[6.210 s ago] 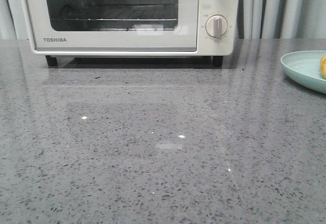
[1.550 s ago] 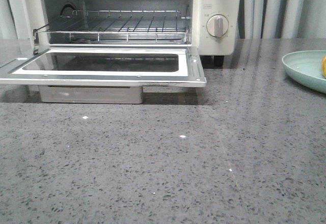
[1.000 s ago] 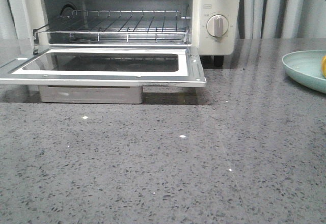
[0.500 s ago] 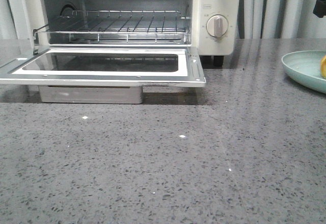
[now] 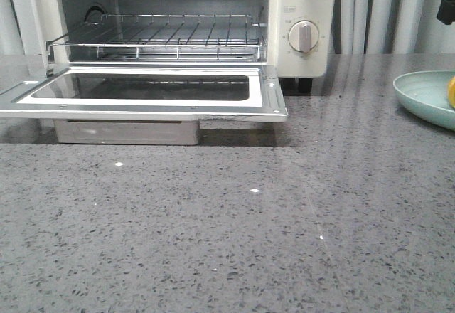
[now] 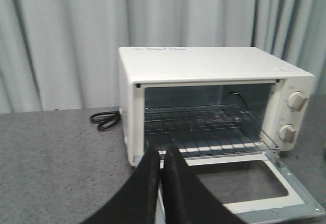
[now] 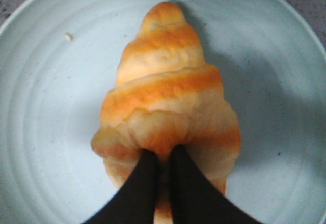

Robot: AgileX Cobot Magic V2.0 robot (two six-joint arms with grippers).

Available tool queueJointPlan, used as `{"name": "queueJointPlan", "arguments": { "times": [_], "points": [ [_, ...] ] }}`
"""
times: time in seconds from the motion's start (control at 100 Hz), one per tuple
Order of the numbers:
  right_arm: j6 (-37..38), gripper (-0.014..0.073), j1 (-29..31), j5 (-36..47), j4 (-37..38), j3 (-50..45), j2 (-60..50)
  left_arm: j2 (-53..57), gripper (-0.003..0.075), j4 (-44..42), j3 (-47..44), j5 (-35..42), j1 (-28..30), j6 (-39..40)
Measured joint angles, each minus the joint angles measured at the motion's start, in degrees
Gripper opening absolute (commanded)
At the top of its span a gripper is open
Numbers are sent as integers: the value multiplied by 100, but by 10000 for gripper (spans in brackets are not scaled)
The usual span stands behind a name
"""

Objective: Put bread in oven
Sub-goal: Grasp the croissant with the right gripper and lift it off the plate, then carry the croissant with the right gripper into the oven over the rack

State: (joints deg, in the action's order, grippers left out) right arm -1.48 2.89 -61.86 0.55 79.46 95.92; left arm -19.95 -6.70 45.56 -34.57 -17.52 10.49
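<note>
The cream-white oven (image 5: 302,14) stands at the back left with its glass door (image 5: 142,92) folded down flat and the wire rack (image 5: 170,32) bare. It also shows in the left wrist view (image 6: 204,71). My left gripper (image 6: 163,150) is shut and empty, above the left end of the open door. The golden croissant-shaped bread (image 7: 168,96) lies on a pale blue plate (image 7: 46,107). My right gripper (image 7: 163,152) hangs over the bread's wide end with its fingers together, holding nothing. In the front view only its dark tip (image 5: 446,11) shows above the plate (image 5: 426,96), with a sliver of bread (image 5: 451,92).
A crumb tray (image 5: 128,131) sits under the open door. A black coiled cord (image 6: 104,120) lies left of the oven. Grey curtains hang behind. The speckled grey counter (image 5: 227,227) spreads in front of the oven and plate.
The oven door was shut in the earliest frame and now lies open. My right gripper's tip has entered at the upper right and come down a little toward the plate.
</note>
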Motion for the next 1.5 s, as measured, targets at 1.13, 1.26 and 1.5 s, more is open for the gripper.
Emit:
{"name": "queueJointPlan", "arguments": {
  "times": [1.13, 1.26, 1.5],
  "points": [
    [-439, -67, -3743, -936, -351, 192, -2539, 262, -21, -12, 0, -428, 548, 26],
    [-457, -67, -4119, -865, -354, 344, -2539, 262, -21, 74, 0, -428, 548, 26],
    [-466, -67, -4442, -826, -285, 647, -2307, 262, -21, 237, 0, -436, 548, 26]
  ]
}}
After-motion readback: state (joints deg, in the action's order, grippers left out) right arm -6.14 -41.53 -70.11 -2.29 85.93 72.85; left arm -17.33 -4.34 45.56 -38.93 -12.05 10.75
